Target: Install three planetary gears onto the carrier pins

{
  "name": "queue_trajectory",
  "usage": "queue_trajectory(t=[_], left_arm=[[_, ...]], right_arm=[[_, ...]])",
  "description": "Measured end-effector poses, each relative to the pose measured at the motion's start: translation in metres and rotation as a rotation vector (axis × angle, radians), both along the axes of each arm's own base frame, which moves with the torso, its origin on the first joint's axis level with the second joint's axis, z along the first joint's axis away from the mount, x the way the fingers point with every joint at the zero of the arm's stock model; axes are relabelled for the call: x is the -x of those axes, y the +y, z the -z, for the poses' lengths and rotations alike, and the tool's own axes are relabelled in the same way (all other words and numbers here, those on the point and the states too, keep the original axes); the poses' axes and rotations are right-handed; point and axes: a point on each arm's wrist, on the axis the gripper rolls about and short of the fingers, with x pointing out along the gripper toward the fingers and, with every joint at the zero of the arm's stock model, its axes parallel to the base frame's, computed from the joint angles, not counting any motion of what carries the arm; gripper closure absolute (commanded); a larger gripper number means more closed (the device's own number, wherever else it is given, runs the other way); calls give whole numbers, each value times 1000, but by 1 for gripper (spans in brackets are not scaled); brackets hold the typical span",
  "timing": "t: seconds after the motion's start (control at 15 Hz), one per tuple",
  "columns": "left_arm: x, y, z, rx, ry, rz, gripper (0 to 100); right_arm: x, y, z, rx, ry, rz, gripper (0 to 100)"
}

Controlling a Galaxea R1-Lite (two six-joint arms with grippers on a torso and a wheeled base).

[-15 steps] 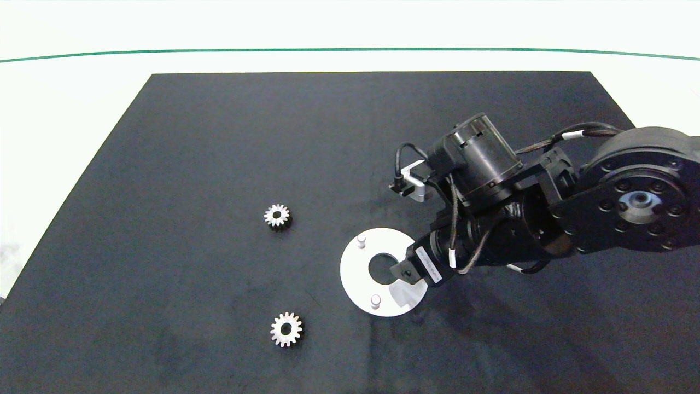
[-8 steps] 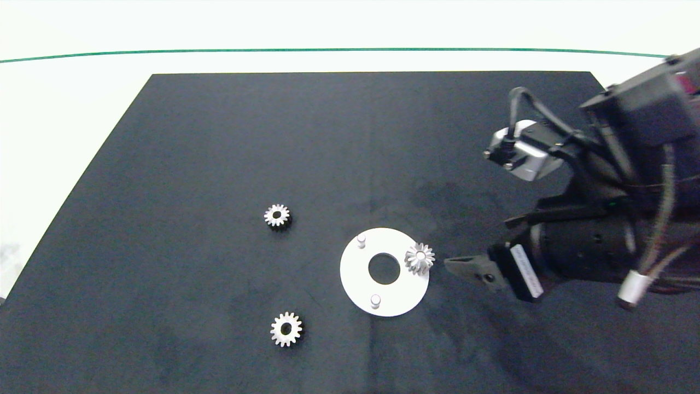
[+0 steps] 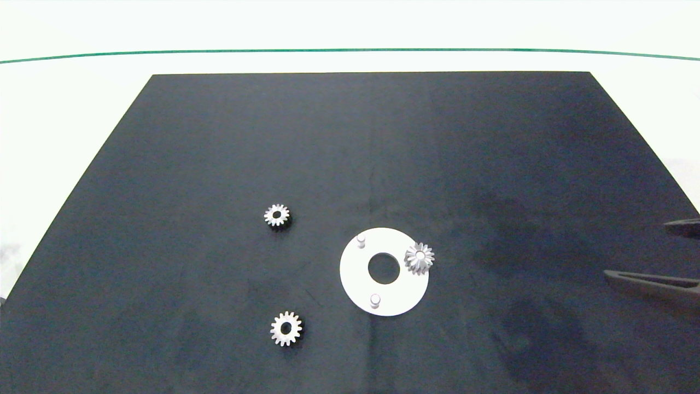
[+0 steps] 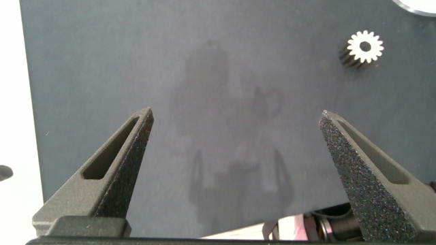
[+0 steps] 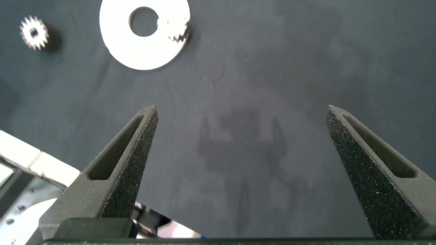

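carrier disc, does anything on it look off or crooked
No. The gear on the white disc sits level on its pin at the rim, teeth overhanging. The other two pins are bare.

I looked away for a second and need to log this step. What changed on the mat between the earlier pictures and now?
The right tool let go of one gear, now on a pin of the white disc, and withdrew, open, to the mat's right edge. The two loose gears and the two bare pins stayed as they were.
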Motion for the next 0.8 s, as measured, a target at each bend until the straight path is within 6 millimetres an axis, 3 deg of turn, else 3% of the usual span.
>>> queue_trajectory(t=[0.4,0.8], left_arm=[[-32,-3,22,-29,82,57,0],[-44,-7,28,-70,154,127,0]], right_arm=[[23,-30,15,-18,-20,61,0],[34,-42,16,-29,-36,97,0]])
